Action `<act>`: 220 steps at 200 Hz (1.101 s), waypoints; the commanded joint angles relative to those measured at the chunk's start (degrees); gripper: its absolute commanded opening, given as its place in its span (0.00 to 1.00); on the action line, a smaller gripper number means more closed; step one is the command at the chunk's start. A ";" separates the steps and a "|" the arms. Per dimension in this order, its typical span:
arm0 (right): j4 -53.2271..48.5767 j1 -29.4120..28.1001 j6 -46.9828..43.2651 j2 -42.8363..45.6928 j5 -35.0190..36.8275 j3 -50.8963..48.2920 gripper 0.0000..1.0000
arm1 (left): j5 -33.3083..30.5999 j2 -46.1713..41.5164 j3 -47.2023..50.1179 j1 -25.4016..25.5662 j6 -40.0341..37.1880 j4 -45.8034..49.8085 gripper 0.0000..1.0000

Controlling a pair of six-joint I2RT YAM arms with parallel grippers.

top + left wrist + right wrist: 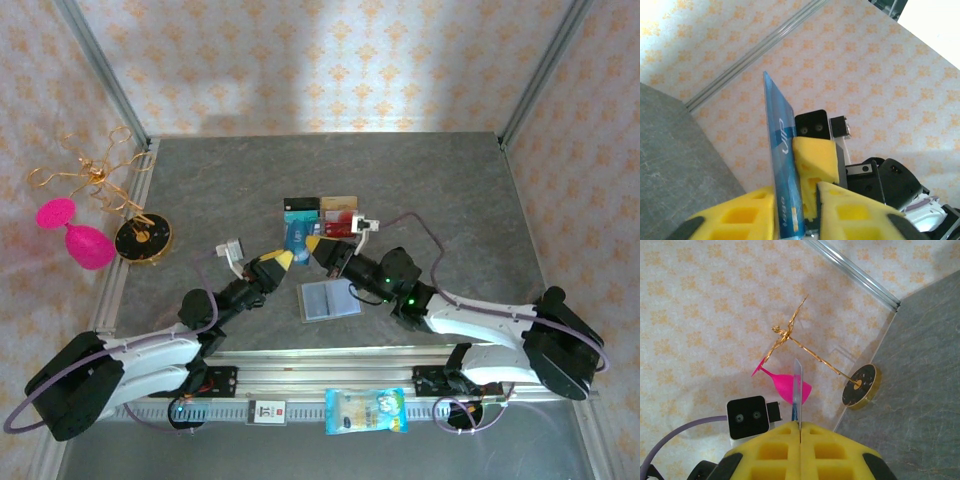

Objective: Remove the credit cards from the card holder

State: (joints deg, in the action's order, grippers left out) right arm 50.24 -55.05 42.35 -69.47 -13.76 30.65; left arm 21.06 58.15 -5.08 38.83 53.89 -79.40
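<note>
We see a blue plastic credit card (297,236) held on edge above the grey mottled table (200,180), near its middle, where the two arms meet. The right gripper (313,246) is clamped on it. From the right wrist its yellow foam fingers (770,450) meet with no gap, and the card (798,385) is a thin sliver rising between them. The left gripper (283,260) straddles the same card with its jaws parted. From the left wrist, one pad lies against the card (782,165), and on the other side there is a gap where one of the right gripper's yellow fingers (815,160) presses the card.

The pale blue-grey card holder (329,298) lies open and flat on the table, just nearer the arm bases than the grippers. A cluster of loose cards (338,215), dark teal, tan and red, lies flat just beyond the held card.

The left wrist view gives us the card's broad face, with pale lettering we cannot read. The right wrist view sets a pink plastic goblet (780,382) and a gold wire stand on a round black base (860,385) behind the card's edge, by the table's left side.
</note>
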 commanded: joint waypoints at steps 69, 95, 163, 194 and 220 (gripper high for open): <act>-8.10 -1.52 -1.27 0.72 7.44 3.75 0.07 | 4.38 1.33 -2.12 -1.06 -0.60 -2.87 0.00; -24.88 2.46 -6.13 6.91 7.49 6.66 0.08 | 7.88 -1.94 -6.01 -3.23 -5.17 10.15 0.00; -46.09 19.19 -5.46 20.14 3.28 -1.00 0.08 | 15.35 9.21 -36.59 -4.42 -43.60 67.45 0.00; -46.32 24.15 -4.91 23.25 0.23 -4.58 0.07 | 12.46 18.03 -49.95 -4.54 -64.74 87.02 0.00; -47.31 28.04 -5.75 25.15 -1.00 -5.60 0.07 | 14.33 22.21 -53.57 -4.55 -77.60 92.88 0.00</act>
State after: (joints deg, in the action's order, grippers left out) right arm 4.45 -29.56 37.80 -46.70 -12.62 25.76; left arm 33.69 77.93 -55.75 34.74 -4.32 -1.19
